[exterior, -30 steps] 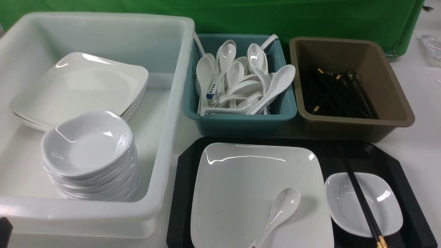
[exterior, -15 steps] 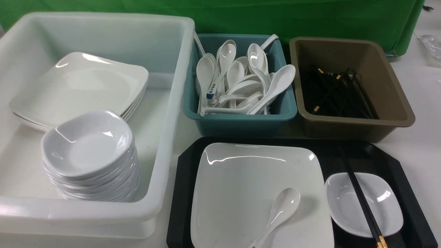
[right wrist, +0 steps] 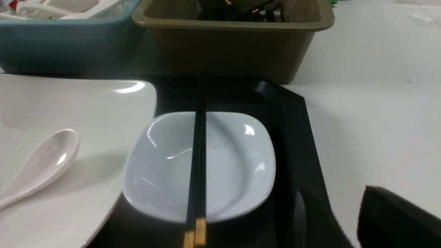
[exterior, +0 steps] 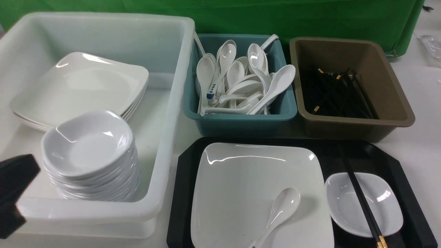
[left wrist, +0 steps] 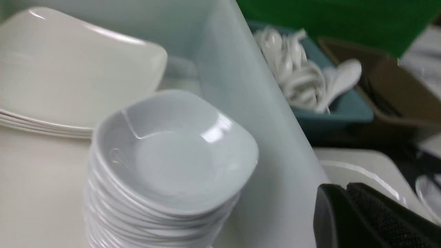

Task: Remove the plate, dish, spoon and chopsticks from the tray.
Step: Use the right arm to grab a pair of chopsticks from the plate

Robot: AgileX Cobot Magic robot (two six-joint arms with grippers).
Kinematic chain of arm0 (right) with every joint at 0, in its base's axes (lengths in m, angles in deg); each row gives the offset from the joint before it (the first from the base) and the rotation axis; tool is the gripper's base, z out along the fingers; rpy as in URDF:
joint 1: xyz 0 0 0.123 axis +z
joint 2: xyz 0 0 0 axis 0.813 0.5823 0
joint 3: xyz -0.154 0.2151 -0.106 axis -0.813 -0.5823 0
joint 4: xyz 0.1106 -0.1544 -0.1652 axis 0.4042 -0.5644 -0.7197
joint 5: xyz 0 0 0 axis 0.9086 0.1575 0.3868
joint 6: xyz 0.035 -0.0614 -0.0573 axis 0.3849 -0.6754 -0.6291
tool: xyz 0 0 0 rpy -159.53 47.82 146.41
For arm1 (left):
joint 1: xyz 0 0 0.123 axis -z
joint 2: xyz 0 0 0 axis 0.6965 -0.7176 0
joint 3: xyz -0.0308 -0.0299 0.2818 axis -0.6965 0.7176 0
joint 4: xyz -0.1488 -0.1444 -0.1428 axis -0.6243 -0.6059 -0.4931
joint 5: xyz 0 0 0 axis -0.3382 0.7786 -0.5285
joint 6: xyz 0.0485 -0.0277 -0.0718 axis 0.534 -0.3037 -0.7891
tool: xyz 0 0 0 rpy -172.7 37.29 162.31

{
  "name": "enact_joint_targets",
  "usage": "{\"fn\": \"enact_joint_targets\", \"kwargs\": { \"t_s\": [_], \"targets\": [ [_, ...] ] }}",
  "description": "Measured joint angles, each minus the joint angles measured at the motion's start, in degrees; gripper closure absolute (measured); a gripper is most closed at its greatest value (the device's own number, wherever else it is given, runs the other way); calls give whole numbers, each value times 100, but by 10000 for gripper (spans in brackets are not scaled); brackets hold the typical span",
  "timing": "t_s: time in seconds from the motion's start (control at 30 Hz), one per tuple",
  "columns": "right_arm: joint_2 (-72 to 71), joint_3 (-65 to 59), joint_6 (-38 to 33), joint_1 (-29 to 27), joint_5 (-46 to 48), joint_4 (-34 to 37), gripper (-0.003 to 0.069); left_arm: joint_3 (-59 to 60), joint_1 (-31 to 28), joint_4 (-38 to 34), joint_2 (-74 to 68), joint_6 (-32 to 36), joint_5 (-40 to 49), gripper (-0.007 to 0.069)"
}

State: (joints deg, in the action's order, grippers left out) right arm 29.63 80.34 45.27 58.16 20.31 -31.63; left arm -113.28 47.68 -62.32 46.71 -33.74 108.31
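Lying on the black tray [exterior: 181,206] are all four things of the task, so by my judgement nothing is cleared yet and the whole work is left. The large square plate [exterior: 241,179] fills the 9 o'clock side of the tray. The white soup spoon [exterior: 280,210] rests on it, toward the plate's 5 o'clock corner, with its handle pointing to 7 o'clock. The small dish [exterior: 342,206] sits just beside the plate, at the tray's 4 o'clock side. The black chopsticks [exterior: 363,204] lie across the dish from 12 o'clock to 5 o'clock, with the gold ends toward 5.

From the tray, the teal tub [exterior: 241,124] full of white spoons stands on the table at 12 o'clock. The brown tub [exterior: 344,129], with black chopsticks inside, stands at 1 o'clock. The big white tub [exterior: 165,137] stands at 10 o'clock and holds a stack of square plates [exterior: 82,89] and a stack of small dishes [exterior: 88,144]. Probably each thing goes to its own kind.

The left hand [exterior: 20,175] is at the near wall of the white tub, well apart from the tray, and its fingers are together with nothing between them. In the right wrist view the right hand [right wrist: 348,224] hangs near the dish with its fingers apart and nothing between them.
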Motion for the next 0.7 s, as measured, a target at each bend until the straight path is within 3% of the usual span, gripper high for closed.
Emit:
{"fn": "enact_joint_targets", "kwargs": {
  "t_s": [0.1,0.23,0.27,0.3,0.33,0.4,0.5,0.67,0.7],
  "targets": [
    [0,0,0,0,0,0,417,-415,349,-185,-915,772,377,608],
    [0,0,0,0,0,0,417,-547,1221,-470,-1732,1421,-123,608],
    [0,0,0,0,0,0,417,-547,1277,-484,-1807,1447,-159,608],
    [0,0,0,0,5,0,417,-547,1770,-580,-2079,1658,-424,608],
    [0,0,0,0,5,0,417,-547,1824,-594,-2134,1676,-450,608],
    [0,0,0,0,-1,0,417,-547,2528,-671,-2359,1830,-765,608],
    [0,0,30,0,-1,16,417,-547,2937,-671,-2409,1893,-933,608],
    [0,0,1086,0,-564,316,417,-547,3289,-703,-2395,1961,-951,608],
    [0,0,1603,0,-954,352,417,-547,3297,-776,-2379,1961,-927,608]
  ]
}}
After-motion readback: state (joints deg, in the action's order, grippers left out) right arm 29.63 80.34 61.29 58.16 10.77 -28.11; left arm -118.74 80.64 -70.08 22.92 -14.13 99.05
